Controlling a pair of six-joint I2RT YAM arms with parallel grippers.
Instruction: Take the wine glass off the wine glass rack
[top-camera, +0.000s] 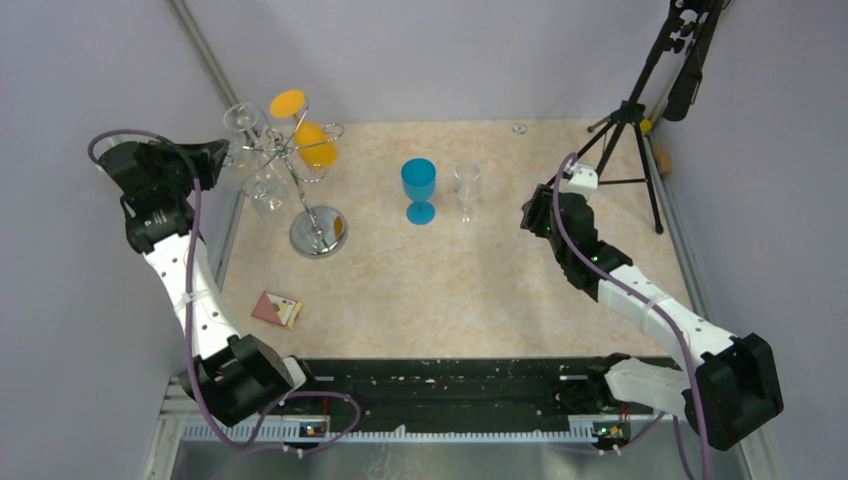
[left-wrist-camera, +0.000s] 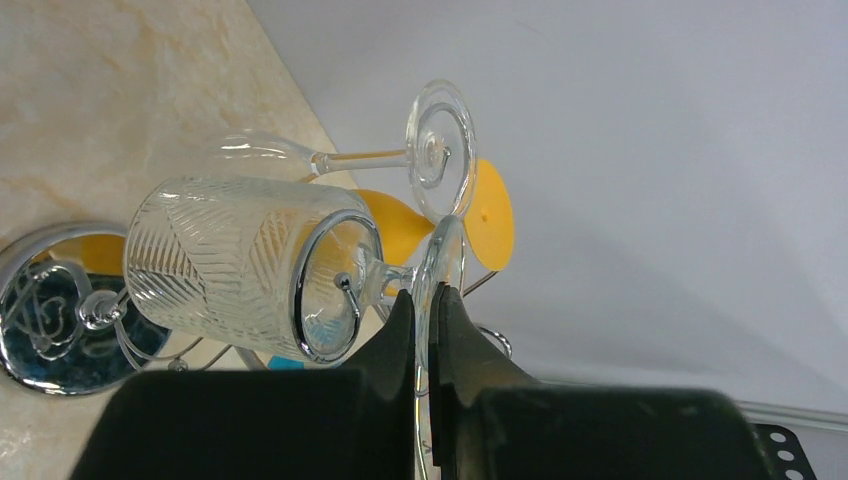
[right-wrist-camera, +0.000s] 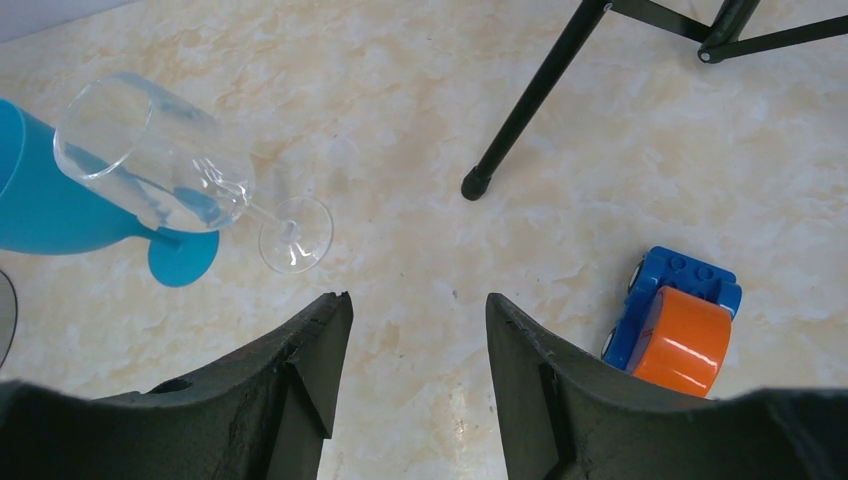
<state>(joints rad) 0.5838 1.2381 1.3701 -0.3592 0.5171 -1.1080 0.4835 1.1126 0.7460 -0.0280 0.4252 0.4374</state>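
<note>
The chrome wine glass rack (top-camera: 318, 232) stands at the table's back left, with clear and orange glasses hanging from its arms. In the left wrist view a ribbed clear wine glass (left-wrist-camera: 230, 265) lies sideways, and one of the rack's loop arms (left-wrist-camera: 335, 285) curls around it by the stem. My left gripper (left-wrist-camera: 427, 300) is shut on the thin round foot of this glass, seen edge-on between the fingers. From above, the left gripper (top-camera: 222, 155) sits just left of the rack. My right gripper (right-wrist-camera: 418, 300) hovers open over bare table, holding nothing.
A second clear glass (left-wrist-camera: 440, 150) and an orange glass (left-wrist-camera: 490, 215) hang on the rack close beside the held one. A blue goblet (top-camera: 419, 188) and a clear glass (top-camera: 466, 188) stand mid-table. A black tripod (top-camera: 640, 130) stands back right, a blue and orange toy (right-wrist-camera: 675, 325) near it.
</note>
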